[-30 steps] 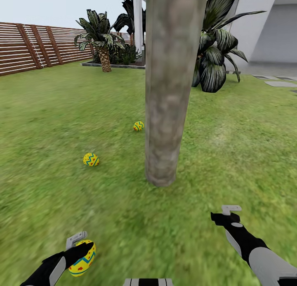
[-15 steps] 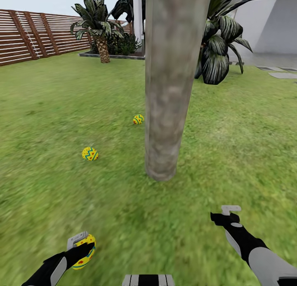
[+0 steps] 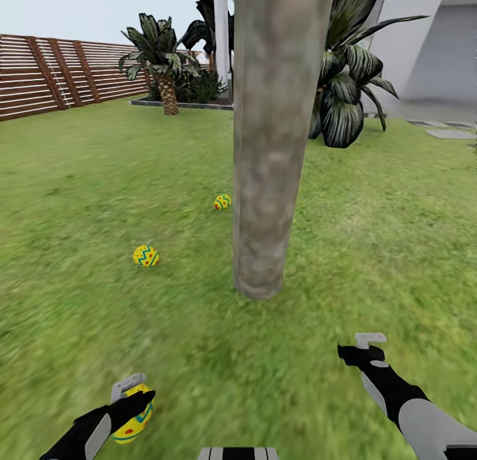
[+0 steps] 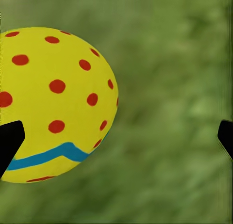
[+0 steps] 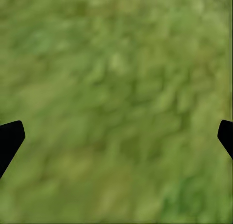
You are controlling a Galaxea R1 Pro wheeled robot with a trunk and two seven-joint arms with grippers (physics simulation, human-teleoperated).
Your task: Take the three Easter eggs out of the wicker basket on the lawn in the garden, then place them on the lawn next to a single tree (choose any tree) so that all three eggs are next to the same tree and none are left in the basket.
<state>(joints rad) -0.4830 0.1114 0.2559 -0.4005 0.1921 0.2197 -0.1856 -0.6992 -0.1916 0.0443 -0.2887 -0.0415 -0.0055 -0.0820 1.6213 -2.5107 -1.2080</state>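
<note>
Two Easter eggs lie on the lawn (image 3: 86, 181) left of the tree (image 3: 265, 181): one (image 3: 146, 256) well out from the trunk, the other (image 3: 222, 201) close beside it. A third yellow egg (image 3: 131, 425) sits at my left gripper (image 3: 137, 392) near the bottom edge. In the left wrist view that gripper (image 4: 116, 136) is open, and the egg (image 4: 53, 103) lies against one fingertip (image 4: 9, 139), far from the other. My right gripper (image 3: 358, 344) hovers open over bare grass right of the trunk, nothing between its fingers (image 5: 116, 136). The wicker basket is out of view.
A brown slatted fence (image 3: 59, 75) runs along the back left. Palm-like plants (image 3: 162, 56) stand in a bed by it, a big-leaved one (image 3: 348, 82) behind the trunk. The white house (image 3: 430, 42) and stepping stones (image 3: 450, 134) are at the back right.
The head view dipped and came back to about where it was. The two eggs on the grass, both arms and the egg at my left gripper keep their places.
</note>
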